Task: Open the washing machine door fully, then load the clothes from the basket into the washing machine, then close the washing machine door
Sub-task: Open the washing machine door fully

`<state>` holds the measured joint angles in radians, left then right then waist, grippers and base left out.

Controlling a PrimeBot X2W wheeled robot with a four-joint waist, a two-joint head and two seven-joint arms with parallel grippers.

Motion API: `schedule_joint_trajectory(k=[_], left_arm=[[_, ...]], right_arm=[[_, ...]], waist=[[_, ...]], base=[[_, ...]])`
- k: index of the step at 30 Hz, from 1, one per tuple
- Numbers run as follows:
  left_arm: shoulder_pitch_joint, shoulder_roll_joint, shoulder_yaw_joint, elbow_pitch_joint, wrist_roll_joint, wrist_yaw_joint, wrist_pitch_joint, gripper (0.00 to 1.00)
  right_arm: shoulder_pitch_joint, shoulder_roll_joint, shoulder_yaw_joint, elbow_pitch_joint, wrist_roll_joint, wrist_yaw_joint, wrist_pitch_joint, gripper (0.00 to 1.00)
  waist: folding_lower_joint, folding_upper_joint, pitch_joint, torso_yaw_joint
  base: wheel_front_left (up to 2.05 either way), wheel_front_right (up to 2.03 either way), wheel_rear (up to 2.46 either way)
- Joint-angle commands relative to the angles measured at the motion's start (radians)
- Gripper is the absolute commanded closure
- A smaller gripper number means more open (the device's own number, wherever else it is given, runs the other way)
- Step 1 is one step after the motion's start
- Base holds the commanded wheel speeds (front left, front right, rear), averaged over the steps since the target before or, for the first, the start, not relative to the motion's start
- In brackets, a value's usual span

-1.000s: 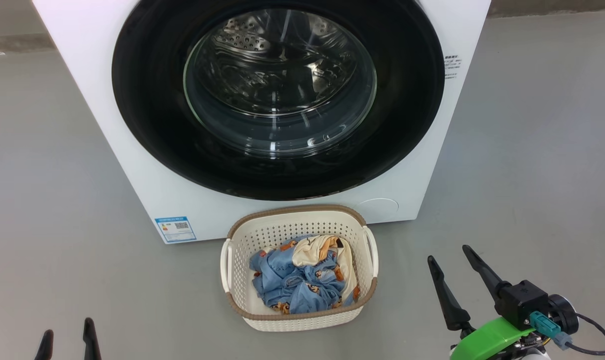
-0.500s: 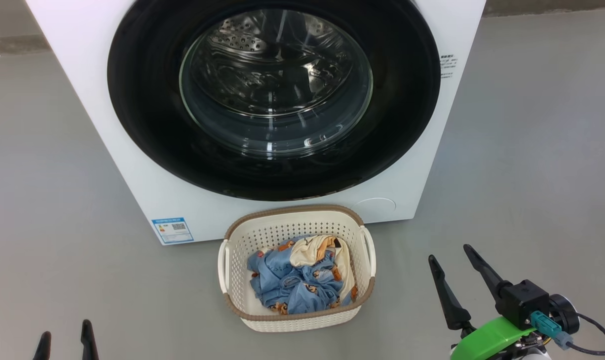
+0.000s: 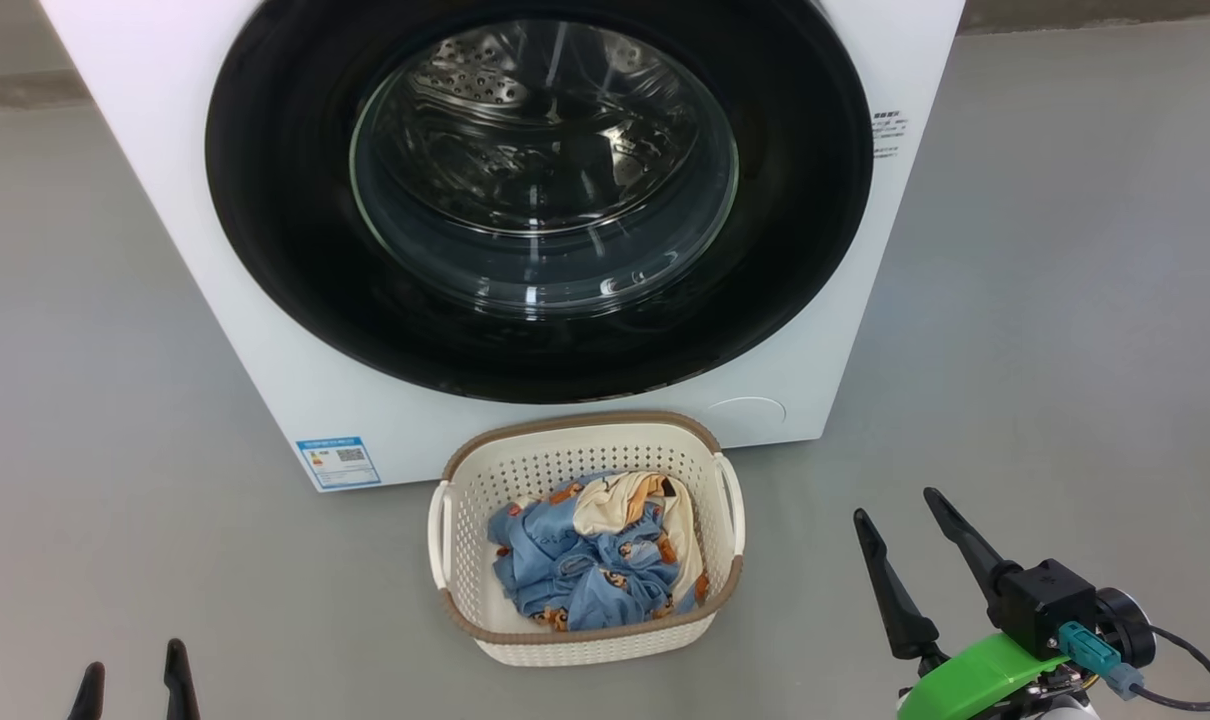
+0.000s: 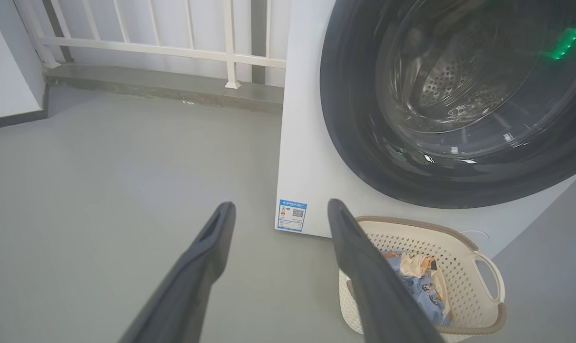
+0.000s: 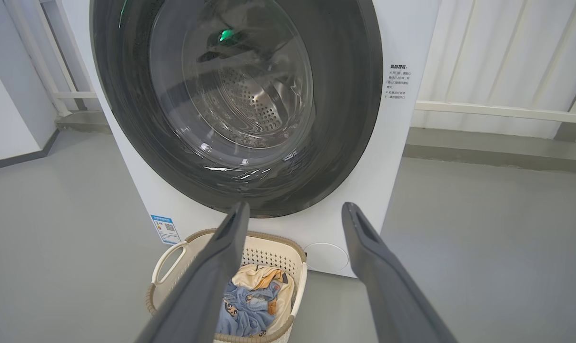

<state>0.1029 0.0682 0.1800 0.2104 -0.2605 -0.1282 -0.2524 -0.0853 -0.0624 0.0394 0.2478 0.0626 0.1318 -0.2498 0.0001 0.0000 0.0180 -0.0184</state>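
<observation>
Right, my right hand [image 3: 895, 505] hangs low at the near right, fingers spread and holding nothing. My left hand [image 3: 133, 655] sits at the near left, fingers apart too, empty. Between them and farther out, the basket [image 3: 585, 422] stands on the floor [image 3: 1065, 350] with the clothes [image 3: 590, 560] heaped inside, just in front of the washing machine [image 3: 265, 400]. The washing machine door [image 3: 285, 250] looks shut, so opening comes first. Trouble ahead: my fingers could slip off that glossy rim, and a low reach might knock the basket.
</observation>
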Motion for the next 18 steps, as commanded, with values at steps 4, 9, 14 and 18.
schedule_joint_trajectory(k=[4,9,14,18], left_arm=[[-0.024,0.016,0.034,-0.031,0.007,-0.003,-0.009,0.0],[-0.025,0.017,0.036,-0.031,0.007,-0.003,-0.009,0.0],[-0.026,0.017,0.037,-0.032,0.008,-0.003,-0.009,0.0],[-0.026,0.017,0.039,-0.031,0.009,-0.003,-0.009,0.0]], right_arm=[[-0.03,0.002,0.021,-0.025,0.003,-0.001,-0.012,0.0],[-0.03,0.003,0.02,-0.025,0.003,-0.001,-0.012,0.0],[-0.03,0.003,0.021,-0.026,0.003,-0.001,-0.012,0.0],[-0.03,0.004,0.024,-0.026,0.004,-0.001,-0.012,0.0]], waist=[[0.0,0.0,0.001,-0.002],[0.0,0.0,0.003,-0.003],[0.0,0.0,0.004,-0.003],[0.0,0.0,0.006,-0.003]], base=[[0.82,0.82,-1.65],[1.15,1.15,-2.31],[1.23,1.23,-2.46],[1.23,1.23,-2.46]])
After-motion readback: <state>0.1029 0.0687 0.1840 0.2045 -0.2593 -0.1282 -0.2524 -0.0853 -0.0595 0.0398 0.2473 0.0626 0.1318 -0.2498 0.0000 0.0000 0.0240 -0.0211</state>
